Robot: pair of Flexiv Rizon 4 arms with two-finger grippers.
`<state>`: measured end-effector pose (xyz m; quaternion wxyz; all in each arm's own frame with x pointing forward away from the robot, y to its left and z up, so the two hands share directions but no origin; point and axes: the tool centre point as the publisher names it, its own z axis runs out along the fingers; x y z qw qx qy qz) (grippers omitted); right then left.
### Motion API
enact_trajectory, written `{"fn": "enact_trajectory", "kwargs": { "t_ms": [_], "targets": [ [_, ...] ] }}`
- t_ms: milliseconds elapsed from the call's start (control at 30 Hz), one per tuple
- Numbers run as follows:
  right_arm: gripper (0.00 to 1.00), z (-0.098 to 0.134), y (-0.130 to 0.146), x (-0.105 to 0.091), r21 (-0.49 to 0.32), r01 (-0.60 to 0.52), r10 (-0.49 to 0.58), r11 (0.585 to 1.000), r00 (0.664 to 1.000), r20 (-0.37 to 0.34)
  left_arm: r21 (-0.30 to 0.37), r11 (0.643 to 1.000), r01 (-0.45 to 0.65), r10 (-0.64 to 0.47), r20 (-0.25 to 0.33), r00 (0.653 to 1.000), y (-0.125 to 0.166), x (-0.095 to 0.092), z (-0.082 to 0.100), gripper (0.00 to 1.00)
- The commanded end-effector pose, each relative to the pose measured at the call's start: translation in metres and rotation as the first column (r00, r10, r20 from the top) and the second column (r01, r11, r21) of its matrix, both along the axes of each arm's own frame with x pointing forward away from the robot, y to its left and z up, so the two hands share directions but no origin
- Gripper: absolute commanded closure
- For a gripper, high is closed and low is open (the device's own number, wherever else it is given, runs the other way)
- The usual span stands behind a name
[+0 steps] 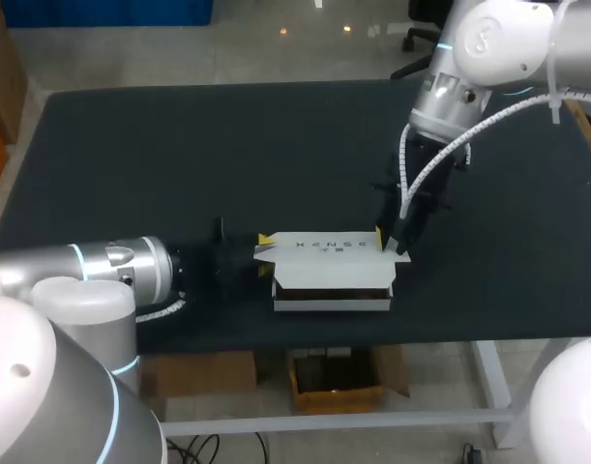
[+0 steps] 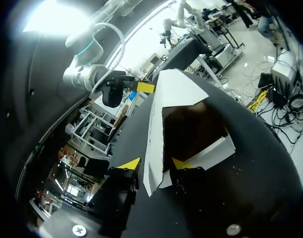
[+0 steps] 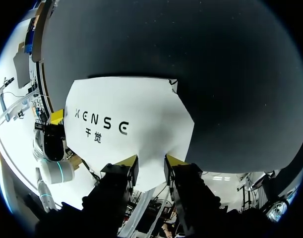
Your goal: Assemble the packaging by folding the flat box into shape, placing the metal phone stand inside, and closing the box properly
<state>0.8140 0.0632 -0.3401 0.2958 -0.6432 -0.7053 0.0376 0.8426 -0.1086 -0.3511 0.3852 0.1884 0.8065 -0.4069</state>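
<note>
A white box [image 1: 334, 290] lies near the table's front edge, its lid [image 1: 324, 246] partly raised. My left gripper [image 1: 263, 244] is at the box's left end. In the left wrist view it [image 2: 156, 163] stands open, with the lid's corner flap [image 2: 153, 176] between its fingers. The box's inside [image 2: 191, 129] is dark, and I cannot make out anything in it. My right gripper [image 1: 384, 240] is at the lid's right end. In the right wrist view it [image 3: 151, 161] is open astride the narrow end of the lid [image 3: 131, 119]. The phone stand is not visible.
The black table [image 1: 179, 145] stretches bare behind and to both sides of the box. Its front edge [image 1: 372, 333] runs just below the box. My two arms flank the box from left and right.
</note>
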Motion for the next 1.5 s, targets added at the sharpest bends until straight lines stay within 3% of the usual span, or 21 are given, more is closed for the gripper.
{"fn": "enact_trajectory", "kwargs": {
  "t_ms": [33,133,267,300,333,367,500,667,767,1233,1267,1300,1433,1500],
  "targets": [
    [0.69,-0.001,0.000,-0.001,0.001,0.002,-0.002,1.000,1.000,0.004,0.019,0.999,-0.033,0.033,0.006,0.999,0.011,-0.015,0.007,0.61],
    [0.69,-0.002,0.001,0.000,0.001,0.002,-0.002,1.000,1.000,0.008,0.045,0.997,-0.065,0.066,-0.012,0.998,0.021,-0.019,0.014,0.52],
    [0.69,-0.004,0.001,-0.001,0.001,0.007,-0.007,1.000,1.000,0.010,0.076,0.992,-0.097,0.104,-0.096,0.990,0.034,-0.022,0.030,0.52],
    [0.69,-0.005,0.002,-0.001,0.001,0.008,-0.008,1.000,1.000,0.011,0.093,0.991,-0.095,0.106,-0.121,0.987,0.037,-0.023,0.035,0.45],
    [0.69,-0.005,0.002,-0.001,0.001,0.008,-0.008,1.000,1.000,0.012,0.101,0.988,-0.117,0.131,-0.154,0.979,0.040,-0.023,0.039,0.10],
    [0.69,-0.006,0.002,-0.001,-0.001,0.011,-0.011,1.000,1.000,0.015,0.115,0.986,-0.125,0.146,-0.205,0.968,0.041,-0.023,0.044,0.00],
    [0.68,-0.007,0.002,-0.002,-0.006,0.020,-0.020,1.000,1.000,0.017,0.128,0.972,-0.196,0.231,-0.377,0.897,0.047,-0.021,0.062,0.00],
    [0.68,-0.007,0.003,-0.003,-0.011,0.025,-0.024,1.000,0.999,0.026,0.227,0.945,-0.236,0.320,-0.487,0.813,0.051,-0.012,0.072,0.00],
    [0.68,-0.008,0.003,-0.003,-0.015,0.029,-0.029,0.999,0.999,0.029,0.347,0.891,-0.293,0.427,-0.420,0.801,0.053,-0.004,0.071,0.00],
    [0.68,-0.012,0.001,-0.005,-0.004,0.039,-0.039,0.999,0.998,0.052,0.347,0.891,-0.293,0.427,-0.420,0.801,0.053,-0.004,0.071,0.00],
    [0.68,-0.012,0.001,-0.005,-0.002,0.041,-0.041,0.999,0.998,0.056,0.329,0.896,-0.298,0.427,-0.453,0.783,0.047,-0.003,0.071,0.00],
    [0.68,-0.012,0.001,-0.006,0.000,0.042,-0.041,0.999,0.997,0.058,0.332,0.880,-0.340,0.469,-0.500,0.728,0.039,-0.003,0.073,0.00],
    [0.68,-0.014,0.000,-0.007,0.009,0.049,-0.049,0.999,0.997,0.064,0.463,0.774,-0.431,0.627,-0.650,0.429,0.009,0.000,0.081,0.00],
    [0.68,-0.016,-0.001,-0.007,0.018,0.053,-0.054,0.998,0.996,0.068,0.492,0.751,-0.441,0.652,-0.659,0.375,0.003,-0.004,0.082,0.00]
  ]
}}
